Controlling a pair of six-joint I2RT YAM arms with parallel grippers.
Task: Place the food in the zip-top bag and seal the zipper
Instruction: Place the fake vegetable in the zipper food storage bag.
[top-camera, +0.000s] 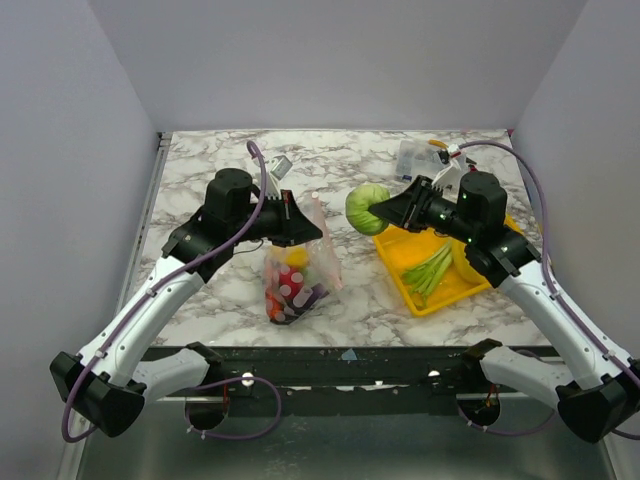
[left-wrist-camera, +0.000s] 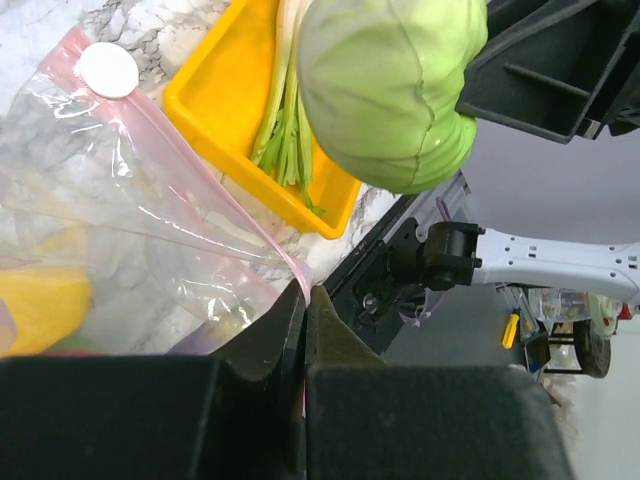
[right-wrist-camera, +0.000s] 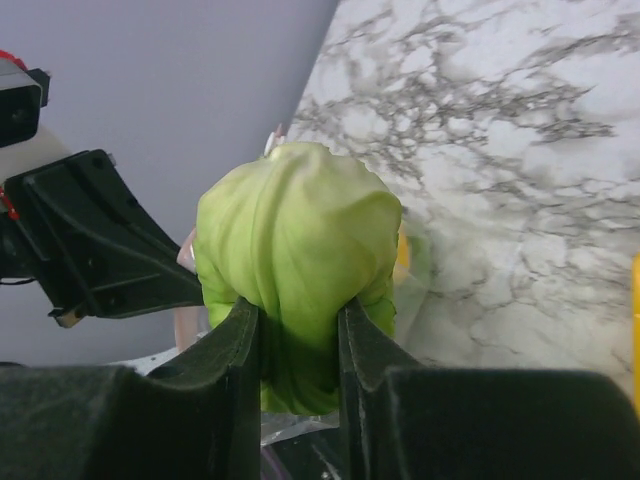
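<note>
- R gripper (right-wrist-camera: 298, 318): nearly closed, pinching green veg (right-wrist-camera: 295, 235) at its base, held off worktop (top-camera: 200, 180).
- L gripper (left-wrist-camera: 305, 305): fully closed on bag (top-camera: 322, 262) at zipper (left-wrist-camera: 180, 150); bag hangs below it, other food (top-camera: 290, 285) inside.
- Green veg sits near L gripper, on its tray (left-wrist-camera: 200, 95) side.

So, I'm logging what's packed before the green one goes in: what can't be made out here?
- Top view: contents of the zip-top bag; crinkled plastic leaves only red, yellow and purple patches.
- Top view: the bag's mouth, covered by the left tool.
- Right wrist view: most of the bag, hidden behind the green food in the right tool.
- Top view: what the clear box holds, too small to tell.
</note>
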